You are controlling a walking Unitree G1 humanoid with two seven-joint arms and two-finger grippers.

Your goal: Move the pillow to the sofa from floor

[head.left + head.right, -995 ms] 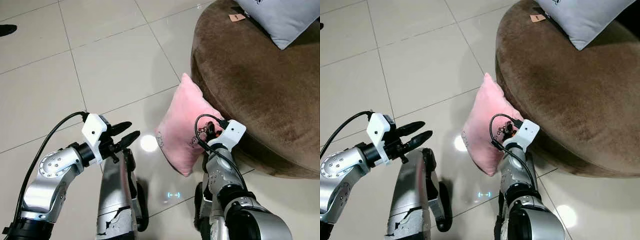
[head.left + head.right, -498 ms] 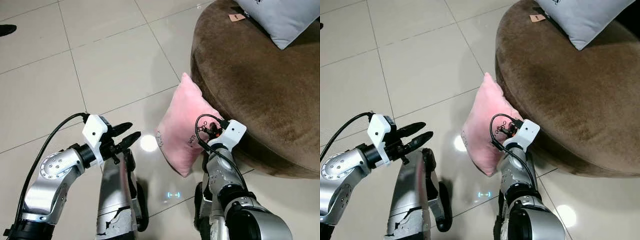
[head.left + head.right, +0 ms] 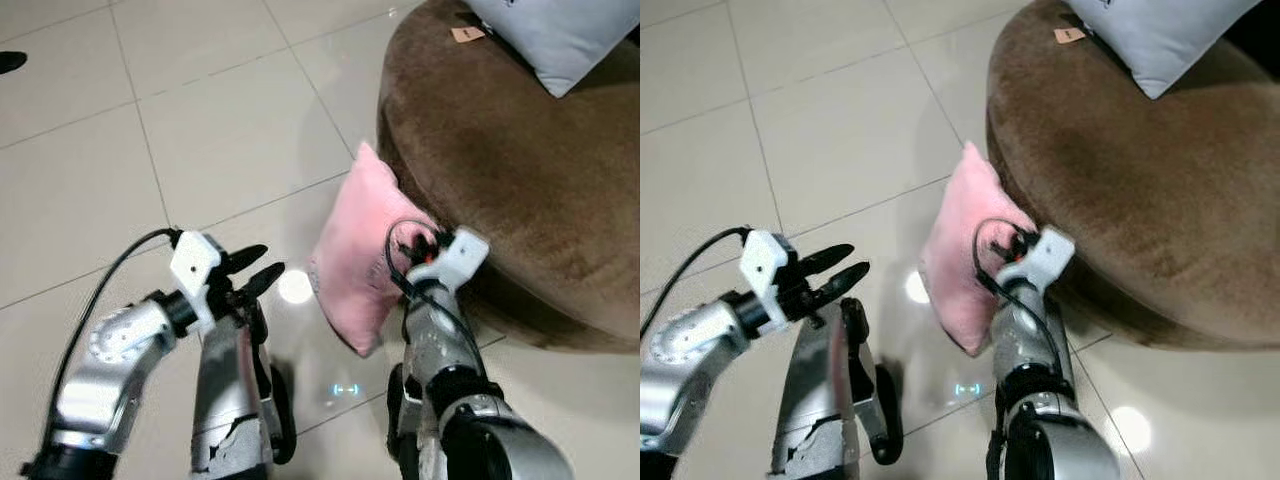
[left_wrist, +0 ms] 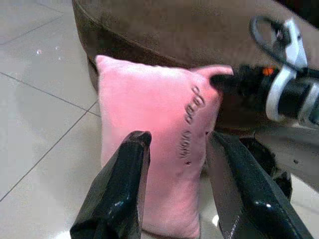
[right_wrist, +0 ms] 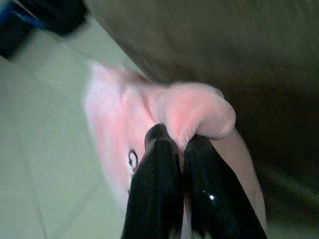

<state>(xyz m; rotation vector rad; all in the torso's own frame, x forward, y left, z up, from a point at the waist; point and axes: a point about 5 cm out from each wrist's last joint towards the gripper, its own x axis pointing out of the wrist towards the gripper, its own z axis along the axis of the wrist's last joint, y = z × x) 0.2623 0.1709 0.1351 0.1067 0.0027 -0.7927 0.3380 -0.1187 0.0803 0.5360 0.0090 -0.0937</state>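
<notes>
Left gripper, lower left of the frame, hovers spread apart, aimed at the pink pillow. At centre, the pillow stands on the floor against the brown sofa; soft and light, it likely sags. Right gripper pinches its corner.

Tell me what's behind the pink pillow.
Behind the pink pillow, pinched by the right gripper, rises the brown sofa side it leans on. The strip of sofa directly behind is covered.
</notes>
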